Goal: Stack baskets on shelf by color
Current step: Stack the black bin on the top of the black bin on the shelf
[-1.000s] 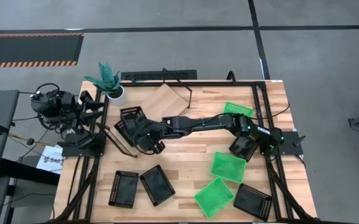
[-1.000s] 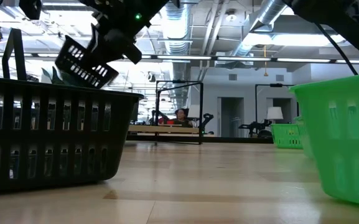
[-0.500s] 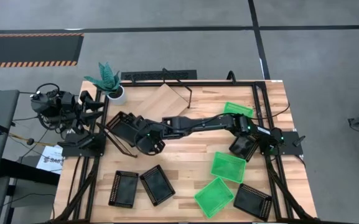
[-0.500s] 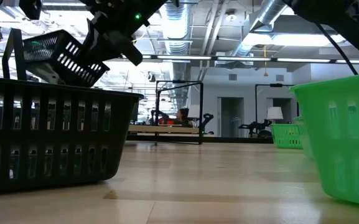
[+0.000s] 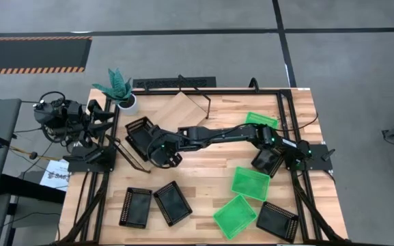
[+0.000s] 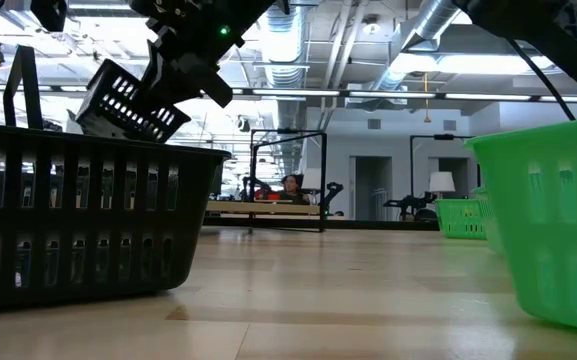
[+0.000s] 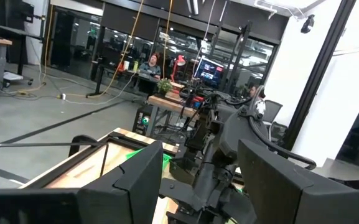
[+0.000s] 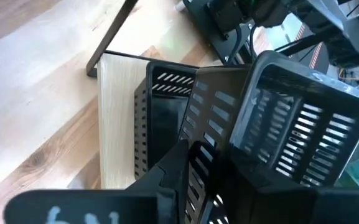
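We see the right gripper (image 5: 157, 152) clamped on a black basket (image 5: 141, 132) – tilted, held above the shelf (image 8: 120, 118), where another black basket (image 8: 160, 121) sits just beyond the fingers.

The left gripper (image 7: 198, 186) waits at the table's left edge – fingers spread.

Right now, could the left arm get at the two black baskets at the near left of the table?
Probably yes. The left end effector is parked off the table's left edge, holding nothing, and the two black baskets lie uncovered on its side, with the right arm working farther back.

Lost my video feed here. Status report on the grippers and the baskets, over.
Right gripper shut on a black basket, tilted, above another black basket on the shelf. Left gripper parked off-table, jaws open. Nothing visible in the way.
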Tool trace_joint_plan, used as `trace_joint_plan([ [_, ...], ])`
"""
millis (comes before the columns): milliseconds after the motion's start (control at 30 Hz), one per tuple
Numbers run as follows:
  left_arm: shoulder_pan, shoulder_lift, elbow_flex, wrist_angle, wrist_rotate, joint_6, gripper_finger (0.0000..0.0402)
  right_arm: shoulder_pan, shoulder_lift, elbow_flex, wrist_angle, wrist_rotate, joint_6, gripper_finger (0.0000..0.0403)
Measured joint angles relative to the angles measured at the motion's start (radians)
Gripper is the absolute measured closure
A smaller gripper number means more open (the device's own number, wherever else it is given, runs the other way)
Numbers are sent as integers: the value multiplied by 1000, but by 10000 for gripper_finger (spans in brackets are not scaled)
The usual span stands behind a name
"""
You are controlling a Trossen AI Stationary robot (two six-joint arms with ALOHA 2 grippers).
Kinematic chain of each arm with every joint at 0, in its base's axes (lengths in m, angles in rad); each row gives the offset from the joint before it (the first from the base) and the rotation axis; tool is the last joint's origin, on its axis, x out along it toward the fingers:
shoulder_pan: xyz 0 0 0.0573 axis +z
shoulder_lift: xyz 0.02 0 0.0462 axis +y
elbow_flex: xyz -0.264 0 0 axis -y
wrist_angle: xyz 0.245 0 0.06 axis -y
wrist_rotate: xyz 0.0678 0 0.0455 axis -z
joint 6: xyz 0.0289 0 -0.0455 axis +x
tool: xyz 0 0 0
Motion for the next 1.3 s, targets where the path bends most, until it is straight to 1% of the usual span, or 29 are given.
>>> trace_joint_plan([
  [533, 0, 0, 0, 0, 0, 0, 203, -2, 0, 0, -3, -4, -4, 305],
  [733, 0, 0, 0, 0, 0, 0, 203, -13, 0, 0, -3, -6, 35, 305],
  [1000, 0, 0, 0, 0, 0, 0, 203, -14, 0, 0, -3, -5, 37, 305],
  [1133, 0, 0, 0, -8, 0, 0, 203, -12, 0, 0, -3, -26, 37, 305],
  [1300, 0, 0, 0, -14, 0, 0, 203, -12, 0, 0, -4, -28, 37, 305],
])
